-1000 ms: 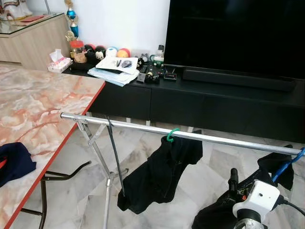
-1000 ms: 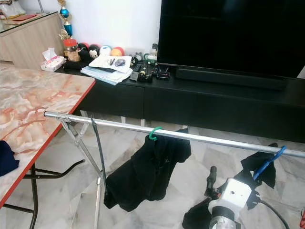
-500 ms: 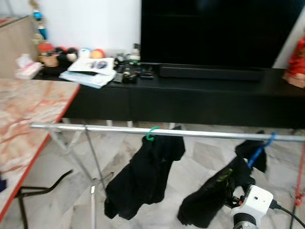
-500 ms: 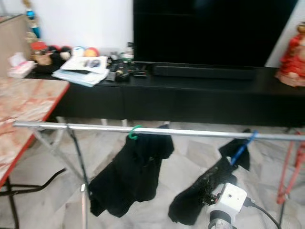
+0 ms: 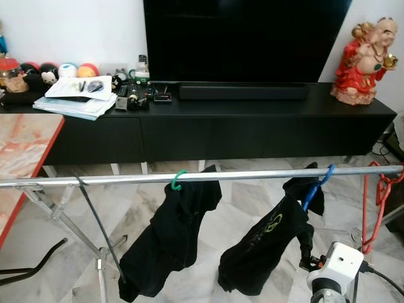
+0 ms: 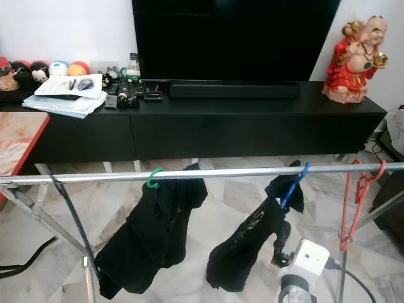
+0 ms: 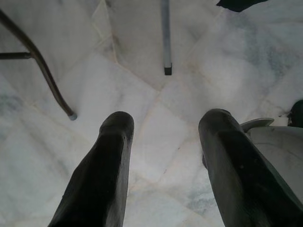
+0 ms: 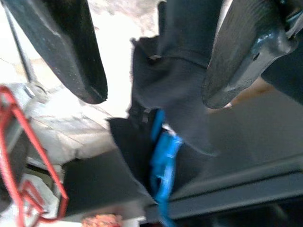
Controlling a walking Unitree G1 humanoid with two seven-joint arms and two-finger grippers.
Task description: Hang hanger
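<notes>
A silver rail (image 5: pixel 252 175) runs across the view at mid height. On it hang a green hanger (image 5: pixel 178 180) with a black garment (image 5: pixel 170 240), a blue hanger (image 5: pixel 314 189) with a printed black garment (image 5: pixel 262 252), and a bare red hanger (image 5: pixel 369 202) near the right end. My right gripper (image 8: pixel 151 94) is low at the right, pointing up just below the blue hanger (image 8: pixel 163 156); its fingers (image 5: pixel 307 243) stand open, with the black cloth beyond them. My left gripper (image 7: pixel 166 118) hangs open over the marble floor.
A long black TV cabinet (image 5: pixel 252 126) with a large TV (image 5: pixel 246 38) stands behind the rail. A red figurine (image 5: pixel 366 60) sits at its right end, papers (image 5: pixel 76 101) and small items at its left. A marble table corner (image 5: pixel 22 145) is at left. Rack legs (image 5: pixel 95 252) splay below.
The camera has swung to the right, so the table slid out leftward and the red hanger and figurine came in. My right gripper stays low by the blue-hanger garment.
</notes>
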